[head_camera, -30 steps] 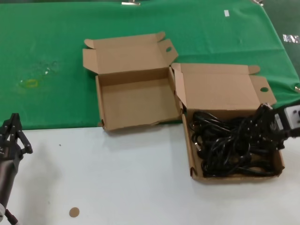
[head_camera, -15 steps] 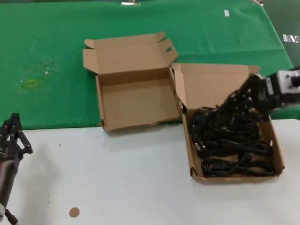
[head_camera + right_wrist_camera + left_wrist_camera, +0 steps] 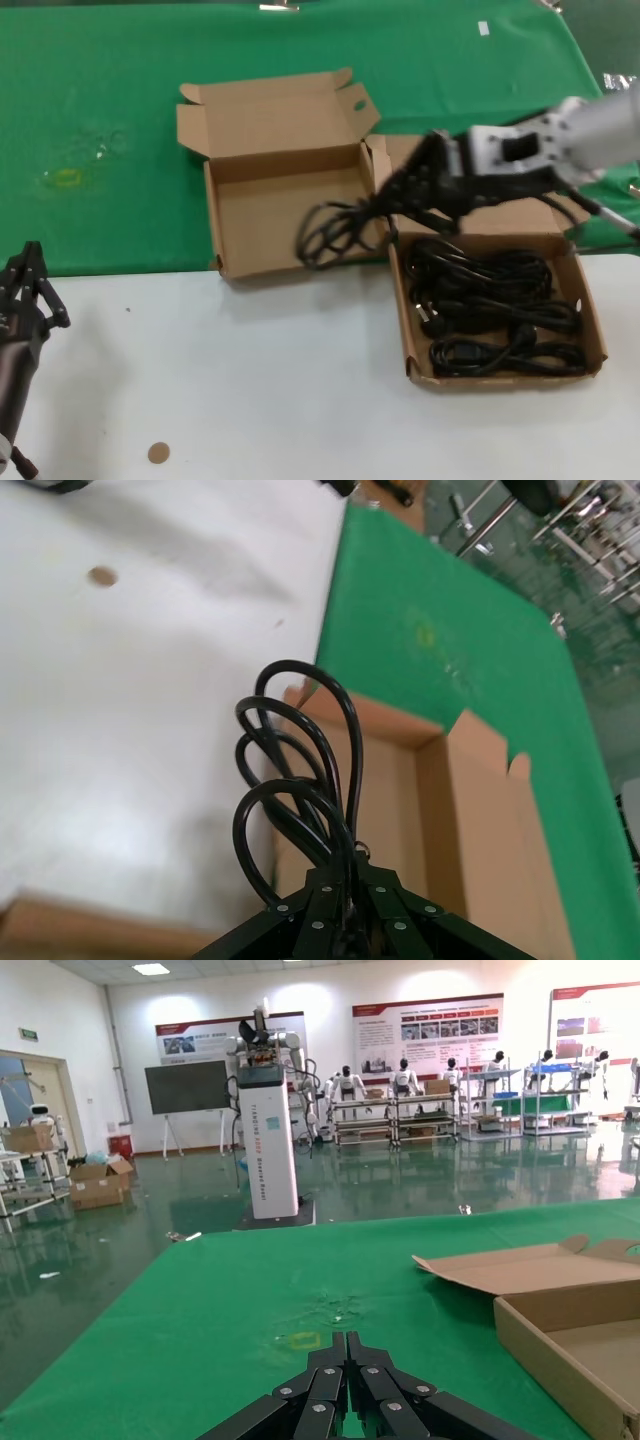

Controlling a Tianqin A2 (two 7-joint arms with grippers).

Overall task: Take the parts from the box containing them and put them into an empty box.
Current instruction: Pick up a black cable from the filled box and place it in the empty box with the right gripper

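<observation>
Right gripper (image 3: 400, 196) carries a cord bundle (image 3: 330, 228) over the empty box (image 3: 285, 205).

Nearest, the left gripper (image 3: 28, 285) waits low at the table's (image 3: 250, 380) left edge, fingers pressed together on nothing. On the white table to the right, the full box (image 3: 500, 300) holds the other cords (image 3: 495, 310) in coils. Just beyond it, the right gripper is clenched on the lifted bundle, whose loops hang over the empty box's front right corner, beside the full box's lid. The empty box sits partly on the green cloth (image 3: 120, 120), lid open behind it.
</observation>
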